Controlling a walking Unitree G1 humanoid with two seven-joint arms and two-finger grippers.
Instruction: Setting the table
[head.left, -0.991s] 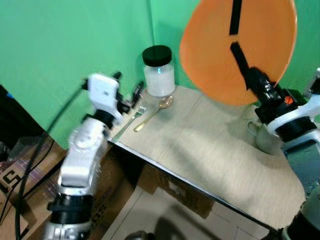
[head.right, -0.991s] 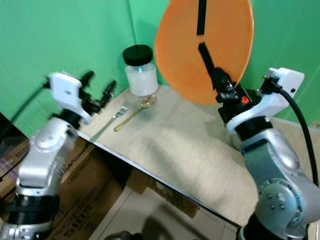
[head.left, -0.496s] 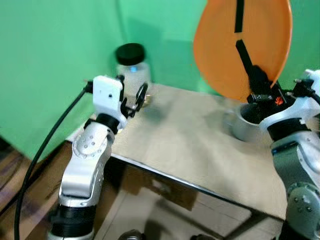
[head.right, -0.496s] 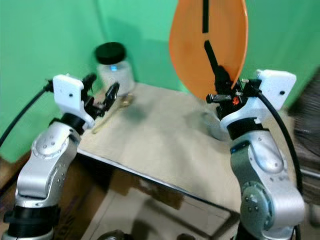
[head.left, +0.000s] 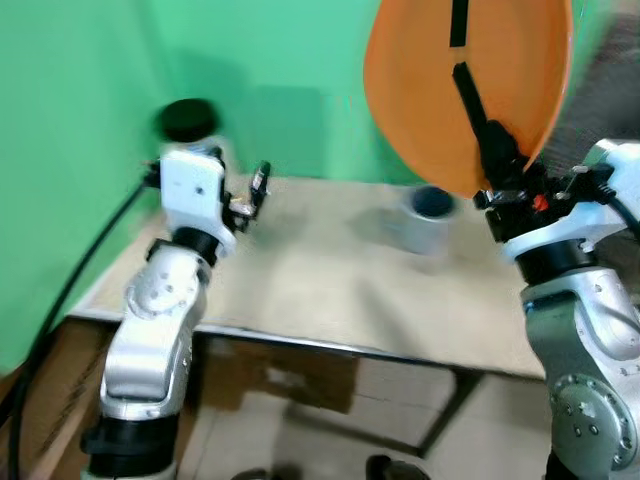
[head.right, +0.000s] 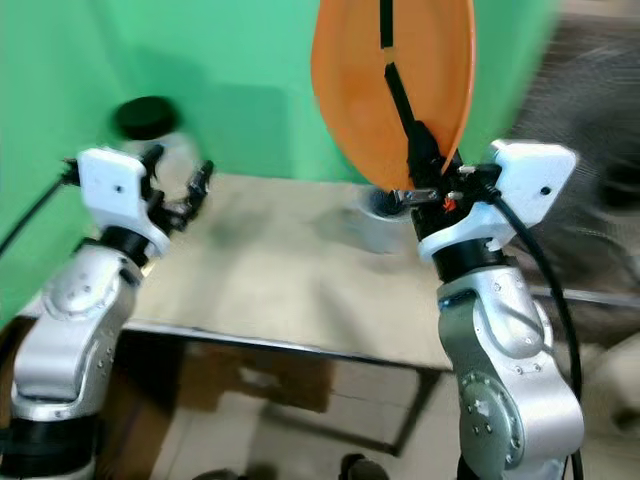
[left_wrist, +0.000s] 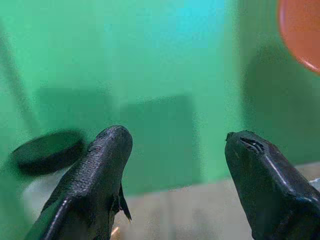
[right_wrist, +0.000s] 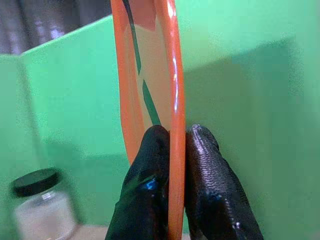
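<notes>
The setting looks barely begun: the near half of the table (head.left: 300, 300) lies bare but for a fork and spoon at the left, with no place laid in front of the robot, so the plate and whatever goes with it have yet to go down. The left gripper (left_wrist: 172, 165) is raised at about eleven o'clock over the table's left part, its fingers spread with nothing between them, pointing toward the far side. The right gripper (right_wrist: 171, 150) is lifted high at about two o'clock, wrist bent upward, its fingertips pressed onto the rim of the orange plate (head.left: 470, 80), which stands on edge well above the tabletop. Farther back, a metal cup (head.left: 428, 218) sits on the table around one o'clock, beneath the plate. Farthest off, at about ten o'clock against the green backdrop, stands a glass jar (right_wrist: 42, 207) with a black lid, blurred in the head views.
</notes>
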